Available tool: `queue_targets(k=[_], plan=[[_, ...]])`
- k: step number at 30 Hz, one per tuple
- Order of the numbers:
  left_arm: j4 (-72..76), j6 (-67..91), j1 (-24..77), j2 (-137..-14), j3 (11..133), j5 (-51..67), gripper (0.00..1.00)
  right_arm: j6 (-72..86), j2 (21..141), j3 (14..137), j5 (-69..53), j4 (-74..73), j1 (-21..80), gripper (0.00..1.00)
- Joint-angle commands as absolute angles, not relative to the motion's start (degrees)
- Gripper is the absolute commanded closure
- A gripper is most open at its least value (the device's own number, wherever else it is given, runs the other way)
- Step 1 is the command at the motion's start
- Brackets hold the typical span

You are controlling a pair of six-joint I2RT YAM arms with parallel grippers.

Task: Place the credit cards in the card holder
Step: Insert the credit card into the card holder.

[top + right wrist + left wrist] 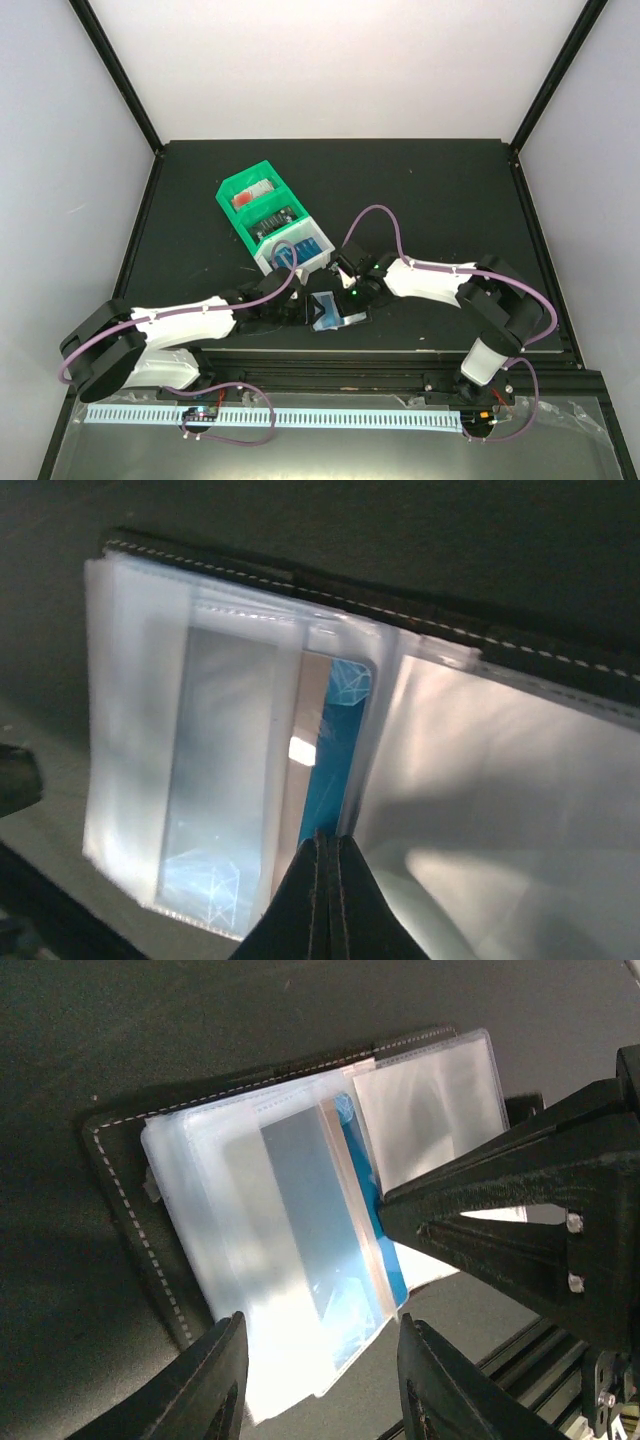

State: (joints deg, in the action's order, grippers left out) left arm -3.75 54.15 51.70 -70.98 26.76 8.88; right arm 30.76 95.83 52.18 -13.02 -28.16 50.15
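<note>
**While the blue card sits half in its sleeve**

Because both my arms reach out low from the near edge of the table (450,200) and meet just ahead of their bases, the work is close in. My left arm lies stretched toward the middle, forearm almost flat. My right arm folds at the elbow and comes in from the other side.

My left gripper (322,1335) stands partly open over the near edge of the clear sleeves (250,1290), which show between its fingers. It grips nothing that I can see, though whether a finger brushes the plastic I cannot tell. My right gripper (325,850) is closed tight on nothing, and its joined tip meets the exposed edge of the blue card (335,745).

That card is partway into a sleeve of the card holder (120,1200), which lies spread open on the table between my two hands. The rest of the card (225,780) looks paler under frosted plastic.

I judge the card light, stiff and slick: pushed squarely on its edge it should slide, pushed off-centre it will skew. The sleeves are soft and apt to buckle, so they want pinning near the opening. Beyond stand the green and white bins (268,215).
</note>
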Motion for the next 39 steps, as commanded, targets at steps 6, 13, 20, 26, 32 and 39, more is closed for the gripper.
queue_targets(k=[6,13,20,26,32,39], plan=[[-3.16,53.23,51.33,-72.77,28.3,9.5,0.55,30.76,95.85,51.68,-25.24,-22.38,49.17,0.99],[-5.74,52.97,51.33,-70.46,28.8,7.66,0.53,30.41,92.93,52.45,-20.07,-25.85,48.73,0.92],[-10.27,53.01,51.3,-70.37,30.34,5.24,0.49,30.53,90.18,53.54,-14.67,-29.73,48.7,0.8],[-11.69,51.86,51.24,-75.43,32.44,6.31,0.56,31.11,89.34,53.81,-12.93,-30.56,48.69,0.79],[-14.53,51.33,51.24,-77.32,33.66,5.78,0.56,31.2,89.45,53.9,-12.46,-30.93,48.74,0.79],[-15.31,50.99,51.25,-76.31,33.22,5.41,0.49,31.12,89.69,54.05,-12.48,-30.91,48.75,0.79]])
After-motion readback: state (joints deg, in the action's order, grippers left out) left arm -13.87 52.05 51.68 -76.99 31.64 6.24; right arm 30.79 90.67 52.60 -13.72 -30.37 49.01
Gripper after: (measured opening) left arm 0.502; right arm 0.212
